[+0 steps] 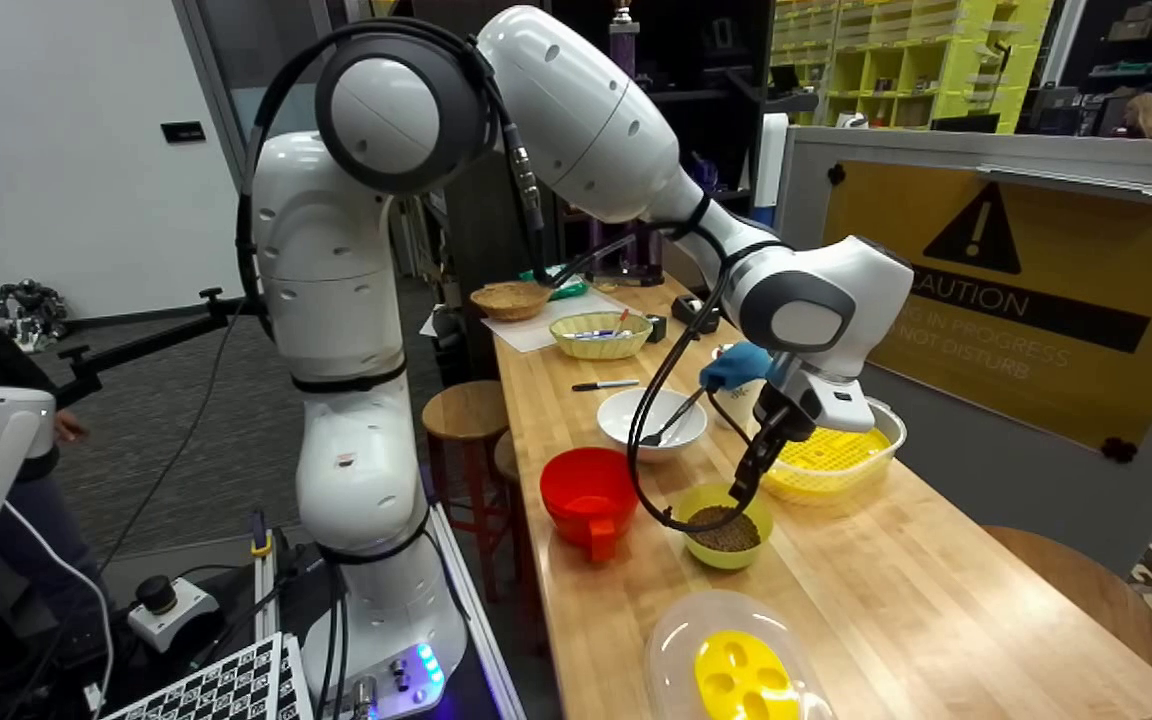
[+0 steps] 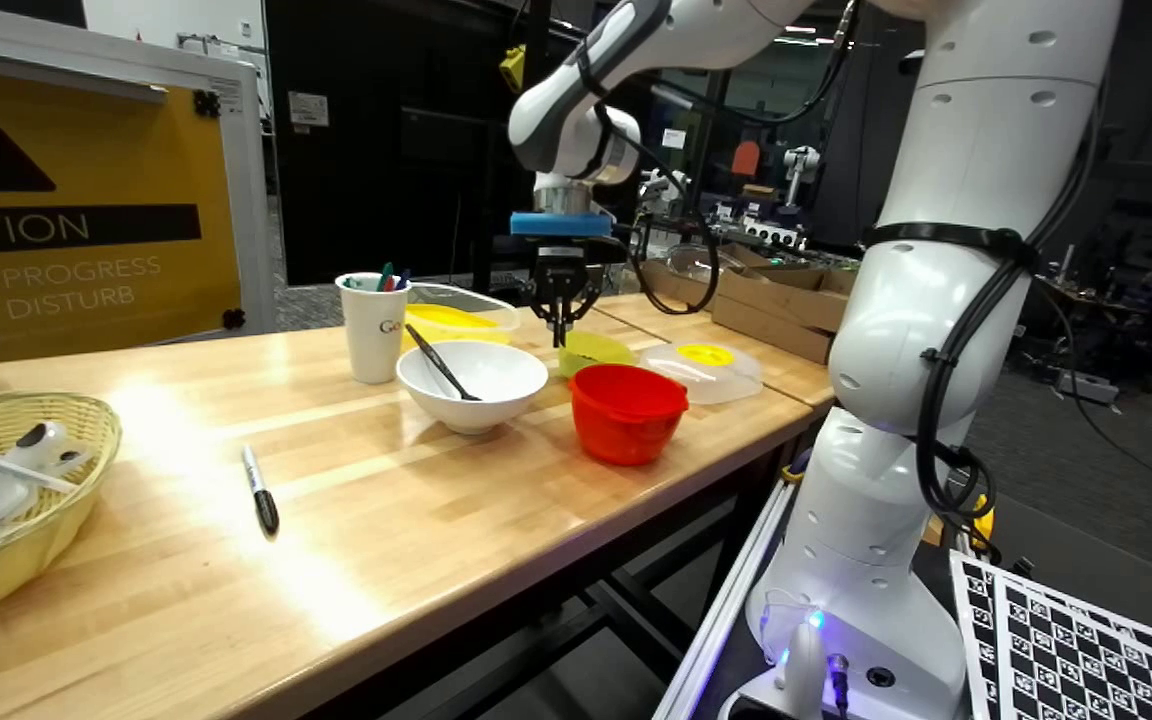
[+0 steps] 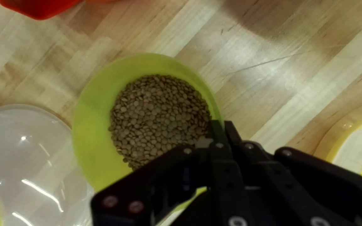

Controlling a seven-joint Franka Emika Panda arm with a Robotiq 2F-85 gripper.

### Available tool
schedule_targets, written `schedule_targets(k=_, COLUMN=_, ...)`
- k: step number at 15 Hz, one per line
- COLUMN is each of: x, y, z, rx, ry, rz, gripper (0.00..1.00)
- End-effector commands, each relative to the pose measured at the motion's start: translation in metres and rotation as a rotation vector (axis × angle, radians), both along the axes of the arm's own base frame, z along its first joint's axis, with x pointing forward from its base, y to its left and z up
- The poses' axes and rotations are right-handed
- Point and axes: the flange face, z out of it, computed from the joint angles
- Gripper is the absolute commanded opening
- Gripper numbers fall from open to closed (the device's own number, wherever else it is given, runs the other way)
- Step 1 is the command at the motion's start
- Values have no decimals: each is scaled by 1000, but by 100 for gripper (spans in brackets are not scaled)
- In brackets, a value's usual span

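A yellow-green bowl (image 3: 90,135) holds brown lentils (image 3: 159,116). It stands on the wooden table and shows in both exterior views (image 1: 721,560) (image 2: 596,350). My gripper (image 3: 221,124) points down at the bowl's rim. One finger is inside the bowl and one outside, with the thin rim between them. The jaws look closed on the rim, with only a narrow gap. In both exterior views, the gripper (image 1: 739,492) (image 2: 562,338) is at the bowl's edge. The bowl looks as if it rests on the table; its underside is hidden.
A red bowl (image 1: 591,490) and a white bowl (image 2: 471,390) with a black utensil stand close by. A clear lid (image 3: 33,163) with a yellow centre lies beside the green bowl. A yellow basket (image 1: 831,460), a white cup (image 2: 376,330) and a marker (image 2: 258,490) are also on the table.
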Motion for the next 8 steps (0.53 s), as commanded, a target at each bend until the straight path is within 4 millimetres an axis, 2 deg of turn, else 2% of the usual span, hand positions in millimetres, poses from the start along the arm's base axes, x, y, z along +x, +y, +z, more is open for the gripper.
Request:
schedule_targets(k=1, x=-6, y=3, z=23, rx=-18, ry=7, rz=11, gripper=1)
schedule_targets(k=8, x=-10, y=19, z=51, rx=-59, ry=27, rz=71, gripper=1)
